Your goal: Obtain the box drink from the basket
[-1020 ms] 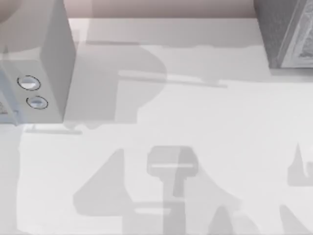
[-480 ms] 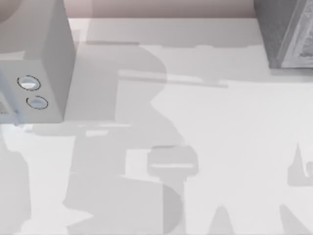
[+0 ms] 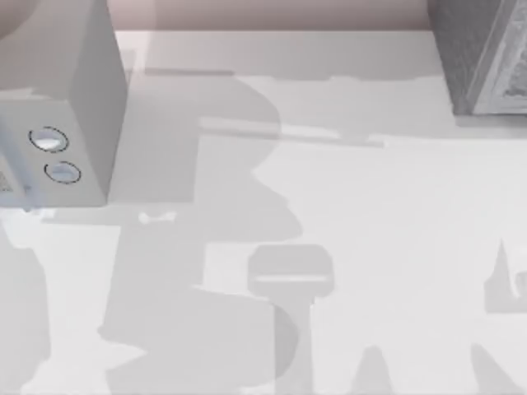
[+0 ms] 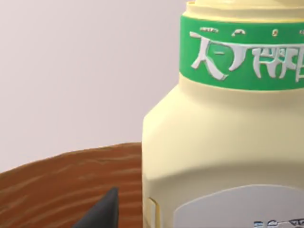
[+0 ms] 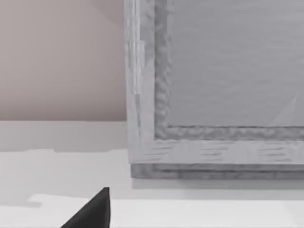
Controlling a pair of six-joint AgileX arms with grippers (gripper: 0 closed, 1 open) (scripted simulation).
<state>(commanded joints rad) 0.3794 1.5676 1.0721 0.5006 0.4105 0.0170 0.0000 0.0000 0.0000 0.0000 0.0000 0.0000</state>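
Observation:
In the left wrist view a brown woven basket (image 4: pixel 57 183) curves across the lower part of the picture. A big pale yellow bottle (image 4: pixel 223 142) with a green band stands in it, very close to the camera. Low on the bottle's edge a small bright yellow boxy corner peeks out, the box drink (image 4: pixel 152 213). A dark tip of my left gripper (image 4: pixel 102 213) shows against the basket's brown wall, below the rim, beside the bottle. In the right wrist view a dark tip of my right gripper (image 5: pixel 92 211) hovers over the white table, short of a grey framed cabinet (image 5: pixel 213 95).
From above, a grey appliance (image 3: pixel 74 107) with two round knobs (image 3: pixel 49 140) stands at the table's left. The grey cabinet (image 3: pixel 482 58) fills the back right corner. Arm shadows lie across the white table (image 3: pixel 370 206).
In the top view the broad shadow at the table's front left has spread and shifted leftward and back. The appliance and the cabinet have not moved.

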